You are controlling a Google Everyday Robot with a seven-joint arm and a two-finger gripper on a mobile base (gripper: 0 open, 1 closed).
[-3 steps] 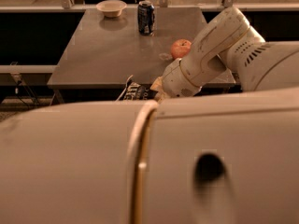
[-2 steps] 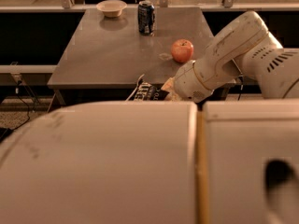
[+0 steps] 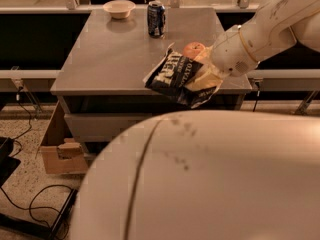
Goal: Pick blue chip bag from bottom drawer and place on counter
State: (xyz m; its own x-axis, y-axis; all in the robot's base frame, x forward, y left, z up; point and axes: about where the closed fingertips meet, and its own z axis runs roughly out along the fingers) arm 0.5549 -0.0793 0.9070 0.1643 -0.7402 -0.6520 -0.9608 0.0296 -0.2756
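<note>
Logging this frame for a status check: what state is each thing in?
blue chip bag: gripped, crumpled, at counter's front edge.
gripper: shut on the bag, over counter's front right.
soda can: upright, on counter.
bowl: upright, on counter.
apple: resting on counter.

Partly legible "TATO" on blue chip bag (image 3: 172, 76) in gripper (image 3: 202, 80) by counter (image 3: 105, 59)

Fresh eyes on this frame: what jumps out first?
The robot arm's big pale shell fills the lower foreground and hides most of the cabinet front. Above it, the gripper grips the blue chip bag at the front right edge of the counter, just in front of an apple. A soda can and a bowl stand near the counter's far edge.
</note>
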